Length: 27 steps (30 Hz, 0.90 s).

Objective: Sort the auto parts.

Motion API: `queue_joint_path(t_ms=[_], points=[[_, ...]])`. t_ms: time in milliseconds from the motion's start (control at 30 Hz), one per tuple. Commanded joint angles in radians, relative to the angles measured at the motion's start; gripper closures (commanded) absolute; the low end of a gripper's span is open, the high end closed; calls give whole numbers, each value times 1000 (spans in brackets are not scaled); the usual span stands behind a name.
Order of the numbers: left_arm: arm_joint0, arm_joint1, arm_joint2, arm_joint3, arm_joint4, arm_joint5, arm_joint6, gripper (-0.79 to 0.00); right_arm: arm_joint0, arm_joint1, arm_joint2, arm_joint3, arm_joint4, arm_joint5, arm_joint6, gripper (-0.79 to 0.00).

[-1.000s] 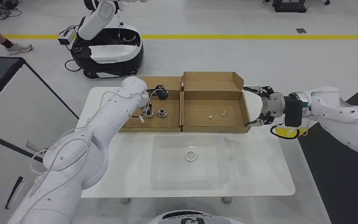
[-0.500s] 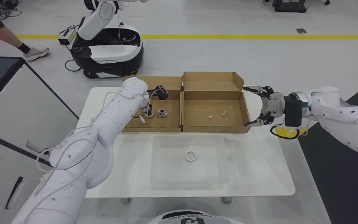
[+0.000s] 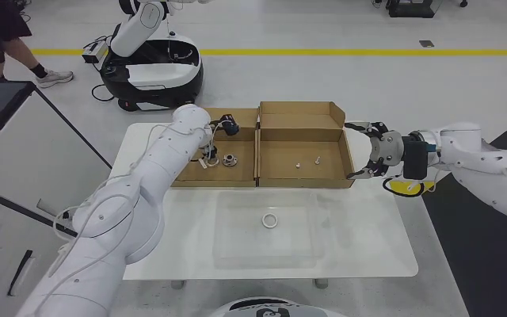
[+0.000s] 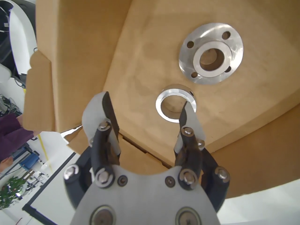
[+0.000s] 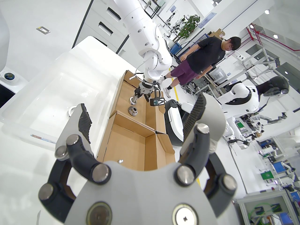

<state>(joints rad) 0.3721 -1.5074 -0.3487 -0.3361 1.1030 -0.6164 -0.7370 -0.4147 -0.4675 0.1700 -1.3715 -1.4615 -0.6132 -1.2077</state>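
Up top, the left arm (image 3: 158, 170) stretches across the table (image 3: 372, 238) and bends down into the left box (image 3: 188, 171). The left gripper (image 3: 207, 157) hangs low over the box floor, right by the metal ring (image 3: 213, 162). The round flange (image 3: 230, 161) lies just beside the ring. The right gripper (image 3: 358, 150) hangs at the outer side of the right box (image 3: 277, 170), fingers wide apart, holding nothing. A white ring (image 3: 270, 219) lies in the clear tray (image 3: 238, 246), in front of the boxes.

Next, the left wrist view shows the left gripper (image 4: 145, 108) open about three-quarters and holding nothing. One fingertip sits over the rim of the metal ring (image 4: 159, 106); I cannot tell if it touches. The other fingertip is off to the side. The round flange (image 4: 186, 58) lies flat just past the ring.

Last, the right wrist view shows the right gripper (image 5: 141, 103) wide open and empty, above the near end of the right box (image 5: 131, 148).
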Motion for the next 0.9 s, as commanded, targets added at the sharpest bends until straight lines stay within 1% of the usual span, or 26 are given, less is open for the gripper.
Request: queue_joint_path(t_ms=[0,133,267,333,433,533,600,667,767,867], points=[[-15,3,-2,-6,11,-9,2,-785,0,0,0,0,0,0,0,-785],[-37,10,-10,-29,19,-42,-14,-785,0,0,0,0,0,0,0,-785],[-52,25,-31,-68,-2,-94,-46,-785,0,0,0,0,0,0,0,-785],[-54,37,-47,-91,-21,-113,-67,-785,0,0,0,0,0,0,0,-785],[-48,60,-66,-150,-33,-140,-111,-785,0,0,0,0,0,0,0,-785],[-30,92,-93,-240,-56,-169,-175,-785,0,0,0,0,0,0,0,-785],[-10,119,-117,-326,-75,-176,-231,-785,0,0,0,0,0,0,0,-785],[23,151,-151,-435,-109,-172,-295,-785,0,0,0,0,0,0,0,-785],[98,211,-179,-649,-142,-102,-365,-785,0,0,0,0,0,0,0,-785],[177,283,-201,-893,-190,-16,-451,-785,0,0,0,0,0,0,0,-785]])
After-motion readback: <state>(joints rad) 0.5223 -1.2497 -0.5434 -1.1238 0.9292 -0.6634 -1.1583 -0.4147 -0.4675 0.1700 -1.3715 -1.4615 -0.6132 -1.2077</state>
